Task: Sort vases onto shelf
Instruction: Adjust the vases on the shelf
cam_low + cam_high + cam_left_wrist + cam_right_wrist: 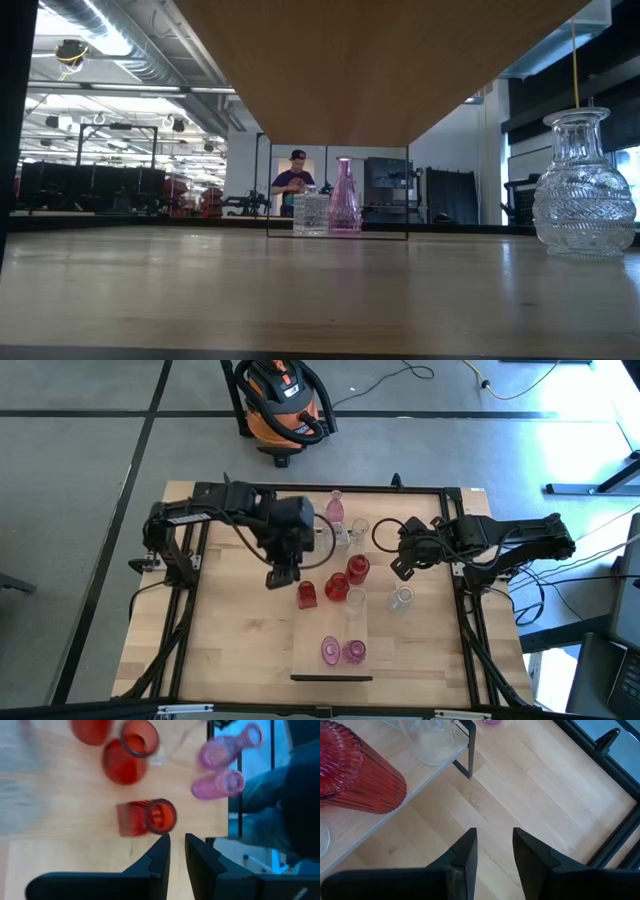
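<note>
Currently the left gripper (281, 576) hangs at centre frame in the high view, fingers (159, 854) narrow and empty, just beside a red vase (307, 595) on the shelf (310, 654). Right gripper (400, 568) sits right of centre over the desk (230, 650), fingers (465, 851) slightly apart and empty. Red, pink (330, 651) and clear vases (402, 598) cluster mid-frame.

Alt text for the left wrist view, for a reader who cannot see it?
The left pincer, fingers nearly together and holding nothing, hangs just short of a square red vase standing on the pale shelf. Past it stand a round red vase and two pink vases.
</note>
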### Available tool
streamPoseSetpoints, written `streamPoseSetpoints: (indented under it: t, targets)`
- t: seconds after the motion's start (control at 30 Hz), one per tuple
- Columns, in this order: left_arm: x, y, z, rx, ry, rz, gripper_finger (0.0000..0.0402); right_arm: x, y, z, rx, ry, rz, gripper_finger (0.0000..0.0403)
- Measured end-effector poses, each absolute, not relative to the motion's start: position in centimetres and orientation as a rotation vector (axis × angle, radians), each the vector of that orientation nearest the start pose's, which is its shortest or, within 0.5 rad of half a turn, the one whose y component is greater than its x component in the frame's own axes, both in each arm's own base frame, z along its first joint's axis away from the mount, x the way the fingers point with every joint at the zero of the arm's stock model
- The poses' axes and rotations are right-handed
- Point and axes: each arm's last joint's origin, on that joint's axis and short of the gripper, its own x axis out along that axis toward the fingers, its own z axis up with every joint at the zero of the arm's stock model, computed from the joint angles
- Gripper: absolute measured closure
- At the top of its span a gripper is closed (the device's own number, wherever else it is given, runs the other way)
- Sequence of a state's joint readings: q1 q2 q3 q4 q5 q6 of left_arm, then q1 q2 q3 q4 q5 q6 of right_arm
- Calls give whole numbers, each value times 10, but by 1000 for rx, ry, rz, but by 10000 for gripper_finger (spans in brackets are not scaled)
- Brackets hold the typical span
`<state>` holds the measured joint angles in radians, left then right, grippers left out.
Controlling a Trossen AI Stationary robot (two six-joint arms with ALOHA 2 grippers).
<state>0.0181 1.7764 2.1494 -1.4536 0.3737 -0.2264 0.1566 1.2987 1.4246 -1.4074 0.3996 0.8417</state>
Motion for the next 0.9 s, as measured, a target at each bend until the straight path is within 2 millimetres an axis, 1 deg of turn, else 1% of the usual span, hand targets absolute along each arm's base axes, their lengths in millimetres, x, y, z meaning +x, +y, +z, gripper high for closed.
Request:
streamPoseSetpoints:
  t: [0.17, 0.37, 0.43, 0.57, 0.77, 0.9]
  targets:
    - [330, -13, 421, -404, 1099, -232, 351, 211, 22, 357, 389, 1054, -681, 295]
    - [342, -16, 411, -401, 1117, -239, 353, 211, 23, 357, 404, 1067, -665, 295]
    - [346, -16, 406, -405, 1136, -235, 362, 211, 23, 357, 405, 1069, -663, 295]
    - [353, -16, 398, -410, 1164, -230, 395, 210, 23, 357, 413, 1080, -653, 295]
    - [354, -15, 395, -415, 1186, -223, 400, 210, 24, 357, 419, 1087, -647, 295]
    - [358, -15, 388, -418, 1216, -235, 401, 210, 24, 357, 418, 1087, -647, 295]
